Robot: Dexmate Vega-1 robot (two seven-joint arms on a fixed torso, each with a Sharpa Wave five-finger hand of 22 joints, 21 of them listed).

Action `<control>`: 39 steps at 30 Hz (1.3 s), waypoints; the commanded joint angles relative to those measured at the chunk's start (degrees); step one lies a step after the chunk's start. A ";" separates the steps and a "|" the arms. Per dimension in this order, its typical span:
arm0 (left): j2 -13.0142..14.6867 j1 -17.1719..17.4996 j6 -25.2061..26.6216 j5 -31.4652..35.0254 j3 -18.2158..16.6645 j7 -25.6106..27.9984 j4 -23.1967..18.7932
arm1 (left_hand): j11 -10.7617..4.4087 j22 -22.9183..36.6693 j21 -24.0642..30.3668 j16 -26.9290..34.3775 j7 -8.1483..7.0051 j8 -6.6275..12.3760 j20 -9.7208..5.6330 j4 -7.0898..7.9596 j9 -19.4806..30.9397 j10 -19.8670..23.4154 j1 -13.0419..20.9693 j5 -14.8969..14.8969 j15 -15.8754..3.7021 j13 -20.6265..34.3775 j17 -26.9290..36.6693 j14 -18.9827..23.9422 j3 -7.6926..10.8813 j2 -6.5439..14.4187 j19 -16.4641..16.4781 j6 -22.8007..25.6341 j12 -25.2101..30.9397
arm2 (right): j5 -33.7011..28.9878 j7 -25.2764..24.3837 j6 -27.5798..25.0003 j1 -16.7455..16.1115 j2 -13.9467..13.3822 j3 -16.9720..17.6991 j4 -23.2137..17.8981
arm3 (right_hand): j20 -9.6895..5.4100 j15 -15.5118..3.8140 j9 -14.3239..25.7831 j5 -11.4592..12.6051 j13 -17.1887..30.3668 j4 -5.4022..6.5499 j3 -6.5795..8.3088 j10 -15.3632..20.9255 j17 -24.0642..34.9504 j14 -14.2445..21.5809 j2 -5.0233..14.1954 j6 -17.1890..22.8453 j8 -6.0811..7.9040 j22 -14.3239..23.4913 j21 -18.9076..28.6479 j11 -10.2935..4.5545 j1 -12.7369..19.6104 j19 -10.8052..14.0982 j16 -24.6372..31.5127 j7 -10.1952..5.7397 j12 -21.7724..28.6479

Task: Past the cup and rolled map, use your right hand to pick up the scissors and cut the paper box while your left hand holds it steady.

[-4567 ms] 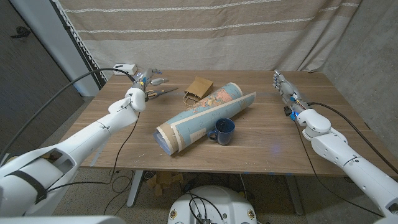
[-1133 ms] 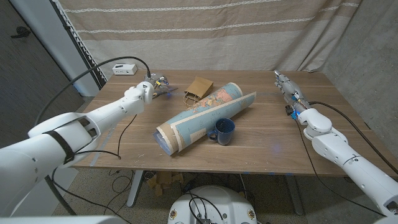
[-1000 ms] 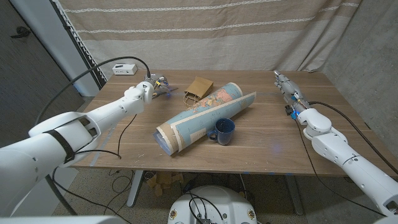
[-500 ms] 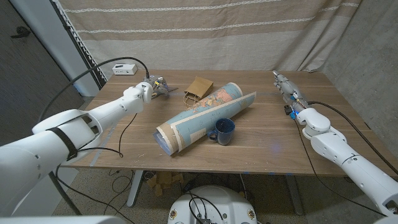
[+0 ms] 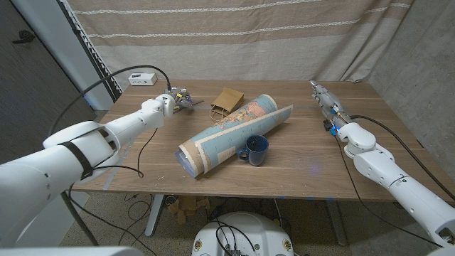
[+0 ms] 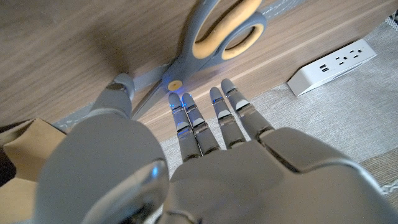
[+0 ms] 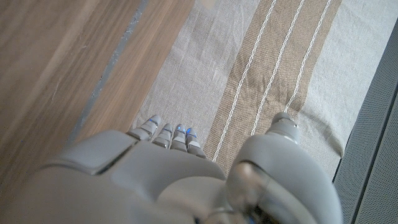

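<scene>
Grey scissors with yellow-lined handles [image 6: 219,36] lie on the table at the far left, small in the head view [image 5: 190,104]. My left hand [image 5: 176,97] hovers right at them, fingers [image 6: 186,118] stretched out toward the pivot and the thumb beside the blades, gripping nothing. A brown paper bag [image 5: 227,99] lies just right of the scissors, its edge also in the left wrist view [image 6: 12,146]. The rolled map [image 5: 231,134] and blue cup [image 5: 256,149] sit mid-table. My right hand [image 5: 323,97] stands at the far right with straight fingers [image 7: 168,135], holding nothing.
A white power strip [image 5: 142,79] sits at the table's far left corner; it is also in the left wrist view [image 6: 329,65]. A striped curtain [image 5: 234,35] hangs behind the table. Bare wood [image 5: 313,156] lies between the cup and my right arm.
My left hand has come down to the scissors and its arm has swung round. The right hand has edged a little farther out and to the left. Scissors, bag, map and cup are unmoved.
</scene>
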 commanded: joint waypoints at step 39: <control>1.32 3.51 5.90 0.62 2.28 -4.13 -4.32 | -0.15 6.11 10.83 3.19 -3.68 6.45 -7.76 -0.65 3.99 13.51 12.90 0.15 -10.53 11.29 3.30 28.49 6.17 -0.46 12.89 10.08 12.75 | 6.35 4.38 -1.17 1.26 2.15 0.54 2.40 | 12.42 1.56 0.19 0.66 0.13 0.37 -1.13 -1.70 0.22 -1.84 1.48 -1.59 0.18 0.26 1.23 0.18 0.55 4.54 0.34 0.06 0.29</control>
